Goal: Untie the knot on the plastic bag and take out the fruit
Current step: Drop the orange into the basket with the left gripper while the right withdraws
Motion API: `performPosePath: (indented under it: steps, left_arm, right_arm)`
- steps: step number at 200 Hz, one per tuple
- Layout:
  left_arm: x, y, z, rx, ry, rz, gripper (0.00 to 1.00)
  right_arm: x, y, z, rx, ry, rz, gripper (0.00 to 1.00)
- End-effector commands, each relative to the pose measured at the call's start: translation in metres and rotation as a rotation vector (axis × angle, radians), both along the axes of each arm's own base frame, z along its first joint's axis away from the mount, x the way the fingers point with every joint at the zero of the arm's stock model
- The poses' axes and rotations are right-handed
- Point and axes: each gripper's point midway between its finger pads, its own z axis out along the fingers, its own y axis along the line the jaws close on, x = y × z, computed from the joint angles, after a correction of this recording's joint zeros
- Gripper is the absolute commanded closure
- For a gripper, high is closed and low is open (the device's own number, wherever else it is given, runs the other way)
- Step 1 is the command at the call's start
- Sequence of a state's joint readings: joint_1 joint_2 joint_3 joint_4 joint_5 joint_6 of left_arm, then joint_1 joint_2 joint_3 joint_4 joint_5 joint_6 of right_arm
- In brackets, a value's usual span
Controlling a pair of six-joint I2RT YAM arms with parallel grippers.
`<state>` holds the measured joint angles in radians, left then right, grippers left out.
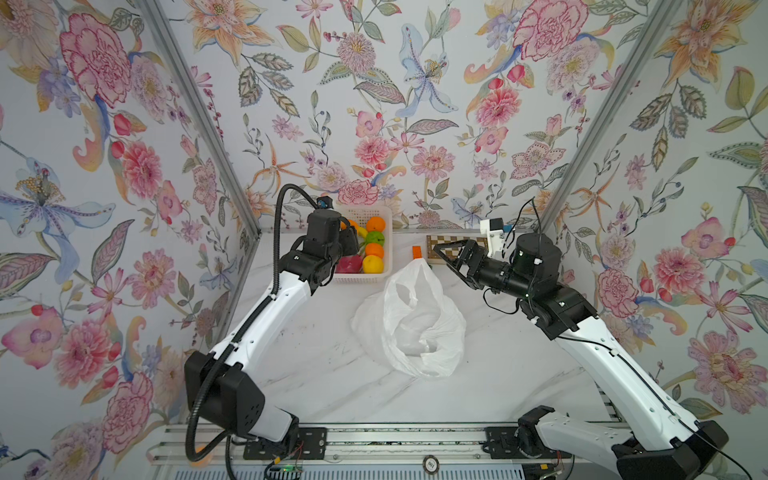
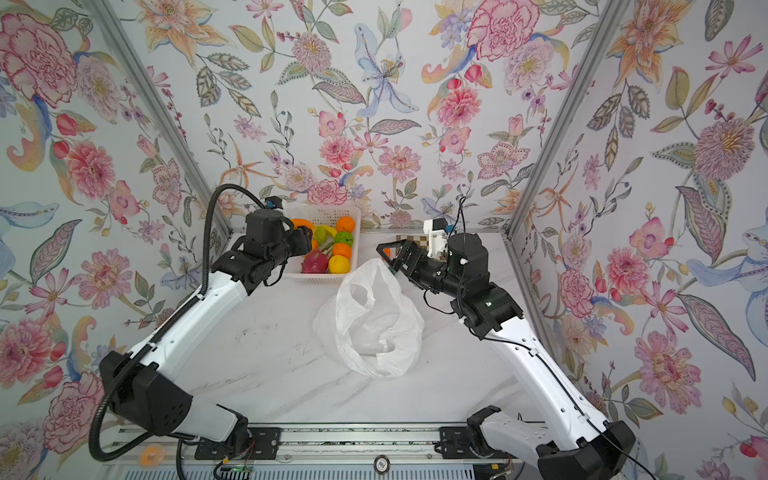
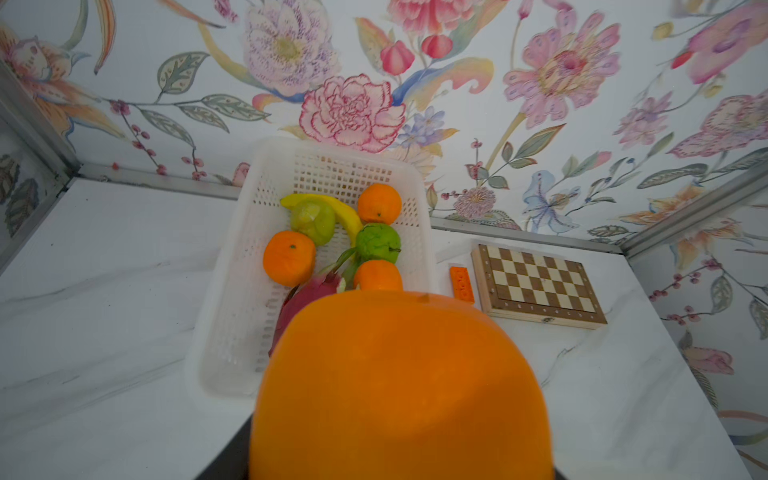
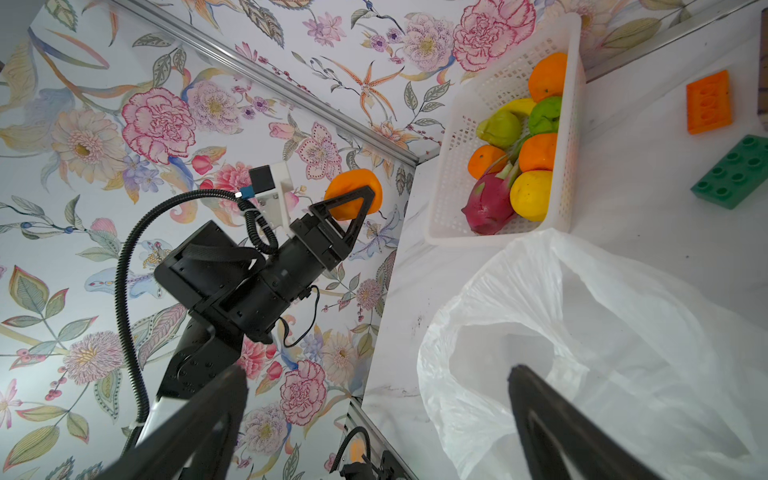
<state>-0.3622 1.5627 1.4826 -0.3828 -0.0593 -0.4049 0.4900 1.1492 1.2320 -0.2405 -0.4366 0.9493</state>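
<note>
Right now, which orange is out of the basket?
The orange clamped in the left gripper, held in the air; the other three oranges lie inside the basket.

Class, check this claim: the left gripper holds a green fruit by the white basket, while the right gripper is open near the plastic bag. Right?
Not quite. The left gripper holds an orange, not a green fruit, as the right wrist view shows. The rest stands: it is by the white basket, and the right gripper is open near the plastic bag.
</note>
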Motion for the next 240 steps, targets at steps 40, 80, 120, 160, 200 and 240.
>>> performPosePath:
  steps: [40,80,120,160,200,240]
  left_arm:
    - [0.085,-0.013,-0.089,-0.106,0.231,-0.003,0.57]
    - [0.146,-0.035,-0.123,-0.159,0.271,-0.028,0.58]
    - [0.188,-0.037,-0.152,-0.270,0.269,0.026,0.57]
    - [0.202,-0.031,-0.177,-0.275,0.258,0.069,0.50]
    - [0.194,-0.014,-0.180,-0.222,0.282,0.092,0.27]
    - [0.180,-0.004,-0.134,-0.197,0.182,0.074,0.06]
  right_arm:
    - [0.010,0.002,0.004,-0.026,-0.011,-0.011,0.01]
    - [0.013,0.003,0.004,-0.042,0.000,-0.010,0.01]
    - [0.016,0.002,0.003,-0.057,0.014,-0.024,0.01]
    - [0.018,0.000,0.002,-0.112,0.010,-0.024,0.01]
    - [0.020,-0.008,-0.002,-0.126,0.015,-0.033,0.01]
    - [0.022,-0.024,-0.006,-0.141,0.002,-0.064,0.01]
